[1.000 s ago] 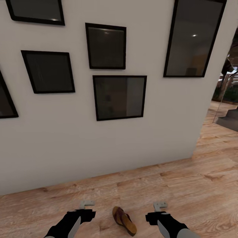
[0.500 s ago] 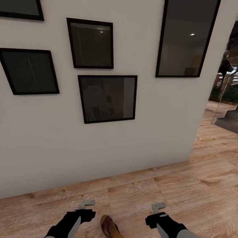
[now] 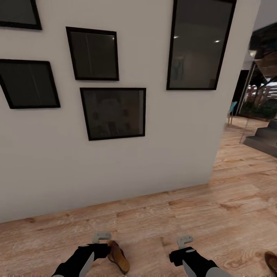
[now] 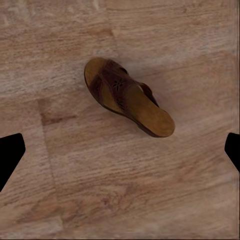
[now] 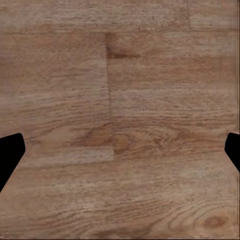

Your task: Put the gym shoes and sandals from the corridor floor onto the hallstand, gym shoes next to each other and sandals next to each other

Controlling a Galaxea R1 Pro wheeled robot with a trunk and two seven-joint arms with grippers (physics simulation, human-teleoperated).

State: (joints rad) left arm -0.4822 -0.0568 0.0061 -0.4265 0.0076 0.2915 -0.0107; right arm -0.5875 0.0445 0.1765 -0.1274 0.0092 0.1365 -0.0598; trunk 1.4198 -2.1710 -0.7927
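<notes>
One brown sandal (image 3: 118, 257) lies flat on the corridor floor (image 3: 215, 215), just right of my left gripper (image 3: 100, 249). In the left wrist view the same sandal (image 4: 127, 97) rests on the planks beyond the gripper (image 4: 120, 152), whose black fingertips (image 4: 10, 155) stand wide apart and hold nothing. A second sandal (image 3: 271, 261) peeks in at the lower right edge of the head view. My right gripper (image 3: 181, 254) hangs open over bare floor (image 5: 120, 100). The gym shoes and the hallstand are out of view.
A white wall (image 3: 115, 173) with several black-framed pictures (image 3: 113, 113) stands close ahead. Its corner (image 3: 219, 154) is to the right, where the wood floor runs on toward dark steps (image 3: 265, 140).
The whole head view has shifted: wall and pictures slid left, so the camera moved right. The sandal now sits by my left gripper, and a second sandal has come in at lower right.
</notes>
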